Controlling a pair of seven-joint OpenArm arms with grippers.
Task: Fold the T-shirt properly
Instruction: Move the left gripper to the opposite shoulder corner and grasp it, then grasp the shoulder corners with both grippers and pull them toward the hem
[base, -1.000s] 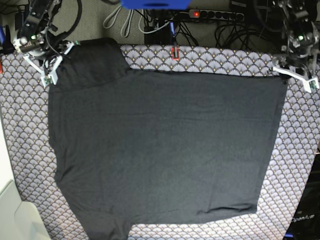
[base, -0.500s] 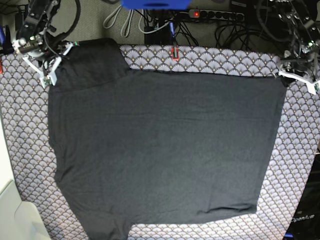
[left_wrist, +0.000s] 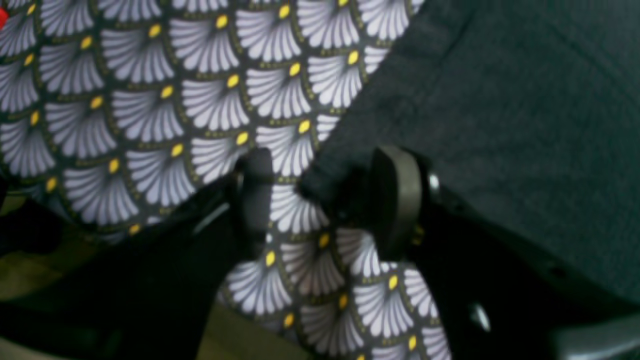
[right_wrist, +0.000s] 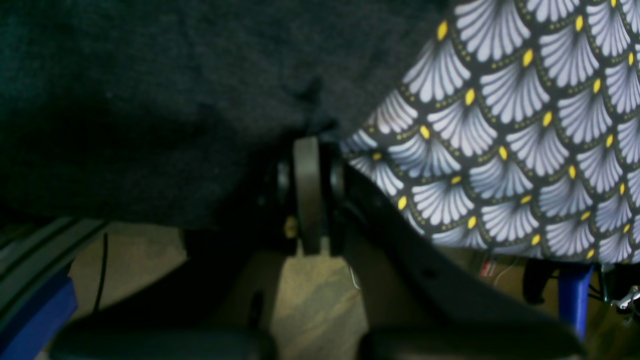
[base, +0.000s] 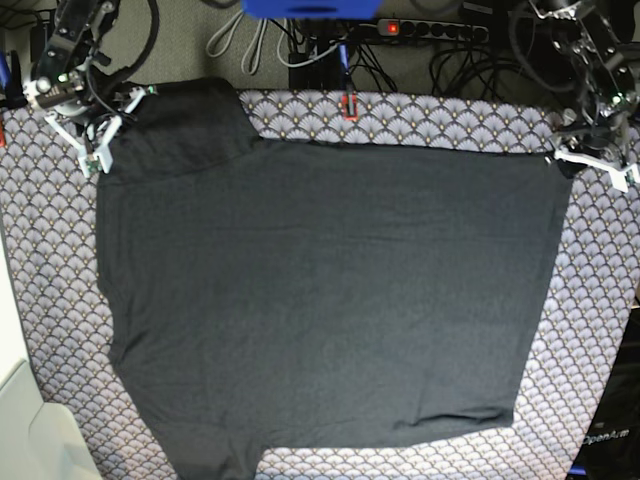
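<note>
The dark charcoal T-shirt (base: 330, 290) lies spread flat, with its far-left sleeve sticking out past the body's far edge. My right gripper (base: 95, 125) is at that far-left edge. In the right wrist view it (right_wrist: 307, 150) is shut, and the T-shirt (right_wrist: 150, 100) puckers into its pressed-together fingers. My left gripper (base: 590, 155) is at the far-right corner. The left wrist view shows it (left_wrist: 325, 200) open, with the T-shirt (left_wrist: 525, 100) corner lying loose between its two fingers.
A grey scallop-print cloth (base: 590, 330) covers the table under the shirt and hangs over its edges. Behind the table are a power strip (base: 430, 30), cables and a blue object (base: 310, 8). A small red clip (base: 350, 105) sits at the far edge; a white object (base: 30, 440) stands near left.
The left arm has swung back and tilted while its open gripper stays at the shirt's far-right corner. The right arm and the shirt have barely shifted.
</note>
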